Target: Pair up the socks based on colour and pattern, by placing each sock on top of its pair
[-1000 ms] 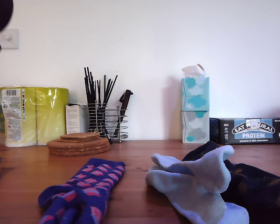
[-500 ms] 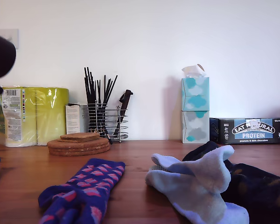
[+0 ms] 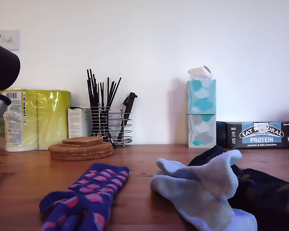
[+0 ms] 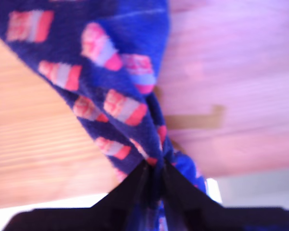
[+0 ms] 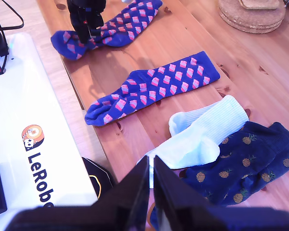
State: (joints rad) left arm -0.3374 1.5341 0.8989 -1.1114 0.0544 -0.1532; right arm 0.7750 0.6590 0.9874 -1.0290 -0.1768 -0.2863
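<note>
My first gripper (image 4: 154, 168) had its jaws clenched on a blue-purple diamond sock (image 4: 101, 82), the fabric bunched where the two tips met and the rest of the sock spreading away from them over the wooden desk (image 4: 241, 72). The second wrist view showed the same grasp from afar: that gripper (image 5: 86, 26) stood over one end of the held sock (image 5: 120, 24), which otherwise lay flat on the desk.

My second gripper (image 5: 149, 168) hung above the desk with its jaws nearly together and nothing between them. Just beyond their tips lay the pale blue sock (image 5: 202, 132), resting partly over a dark navy sock with orange-yellow pineapple spots (image 5: 250, 163). Farther out from those jaws, between the pale sock and the held one, the second diamond sock (image 5: 151, 89) lay stretched flat by itself. I could not tell from this view whether more socks were hidden in the pale and navy heap.

In the exterior view, the flat diamond sock (image 3: 89, 197) lay in the foreground, with the pale blue sock (image 3: 202, 190) crumpled against the navy one (image 3: 265, 192) toward the exterior view's right. A dark blurred part of an arm (image 3: 2, 67) showed at the exterior view's left edge.
</note>
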